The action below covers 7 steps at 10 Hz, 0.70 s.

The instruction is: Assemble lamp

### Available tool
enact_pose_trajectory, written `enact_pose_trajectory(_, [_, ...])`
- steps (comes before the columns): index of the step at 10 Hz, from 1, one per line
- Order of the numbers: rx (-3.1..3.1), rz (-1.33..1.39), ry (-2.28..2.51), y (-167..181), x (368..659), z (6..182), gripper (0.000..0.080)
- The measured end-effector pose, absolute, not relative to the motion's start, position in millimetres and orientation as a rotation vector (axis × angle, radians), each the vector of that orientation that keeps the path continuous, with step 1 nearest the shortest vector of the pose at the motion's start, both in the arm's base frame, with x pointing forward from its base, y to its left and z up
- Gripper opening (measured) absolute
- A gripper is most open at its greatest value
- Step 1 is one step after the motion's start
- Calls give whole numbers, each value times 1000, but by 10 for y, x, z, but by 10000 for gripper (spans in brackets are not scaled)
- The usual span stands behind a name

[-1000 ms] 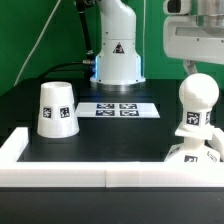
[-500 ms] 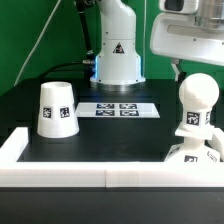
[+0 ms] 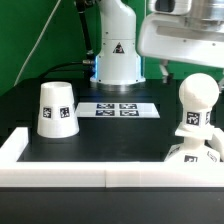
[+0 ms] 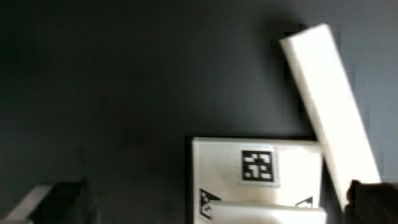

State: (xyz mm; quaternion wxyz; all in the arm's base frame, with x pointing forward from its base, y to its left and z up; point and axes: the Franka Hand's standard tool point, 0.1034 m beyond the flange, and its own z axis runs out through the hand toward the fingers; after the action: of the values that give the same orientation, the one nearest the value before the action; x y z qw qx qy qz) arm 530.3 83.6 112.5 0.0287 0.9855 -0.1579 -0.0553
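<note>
My two-finger gripper [image 4: 210, 200] cut off by frame edges, open and empty, white tagged angular lamp base block [image 4: 263, 180] below, small rounded white bulb [image 3: 197, 103] nearby, arm raised.

No words, brand names or numbers are showing clearly enough to read. The only signs are coded squares and one warning symbol. A black-and-white square tag is facing the camera on the shade [image 3: 56, 109], another on the neck under the bulb [image 3: 196, 100], and four are sitting in a two-by-two grid on the marker board [image 3: 118, 109]. A black triangle sticker is showing on the robot pedestal [image 3: 118, 60]. In the wrist view, one square tag is lying on a white block [image 4: 260, 178] between the jaws.
</note>
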Motion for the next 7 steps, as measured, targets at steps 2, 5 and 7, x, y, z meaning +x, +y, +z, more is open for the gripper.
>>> enact_pose_trajectory(2, [3069,-172,-271,479,5284,1145,699])
enact_pose_trajectory(5, [3070,-175,-265,206,5303,1148,699])
enact_pose_trajectory(7, [3072,-170,-229,73,5309,1140,699])
